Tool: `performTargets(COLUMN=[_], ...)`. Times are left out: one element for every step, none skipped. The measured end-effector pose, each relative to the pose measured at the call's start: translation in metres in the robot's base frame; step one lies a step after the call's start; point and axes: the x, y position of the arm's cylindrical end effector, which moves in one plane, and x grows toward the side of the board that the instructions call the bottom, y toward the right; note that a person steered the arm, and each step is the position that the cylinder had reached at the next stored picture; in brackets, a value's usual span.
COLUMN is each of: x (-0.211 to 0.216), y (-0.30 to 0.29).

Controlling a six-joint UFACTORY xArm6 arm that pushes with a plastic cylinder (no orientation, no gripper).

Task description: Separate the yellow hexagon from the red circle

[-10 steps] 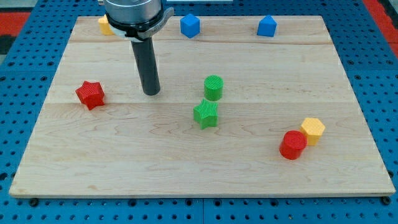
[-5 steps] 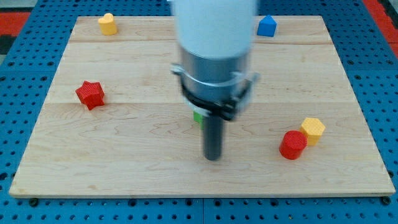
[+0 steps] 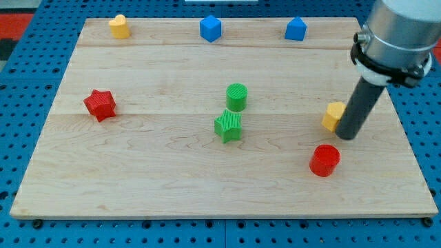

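Wooden board point(image 3: 138, 158): my tip point(image 3: 349, 136) touches yellow hexagon point(image 3: 333, 116), above red circle point(image 3: 324, 160).

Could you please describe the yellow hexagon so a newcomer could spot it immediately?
Look to the wooden board's right side, where my tip stands. The yellow hexagon sits against its left, above the red circle. The other yellow block lies far off, top left.

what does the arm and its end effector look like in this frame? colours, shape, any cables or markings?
A light grey cylindrical arm body enters at the view's top right, ringed at its base by a black clamp collar. Below it hangs a straight, dark, matte round rod; my tip is its plain blunt end. No cables or markings are visible.
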Motion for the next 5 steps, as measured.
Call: performTargets(x=[-0.025,-0.024,-0.008,-0.005,-0.005], y=[0.0,0.007,0.002,-0.006,-0.012])
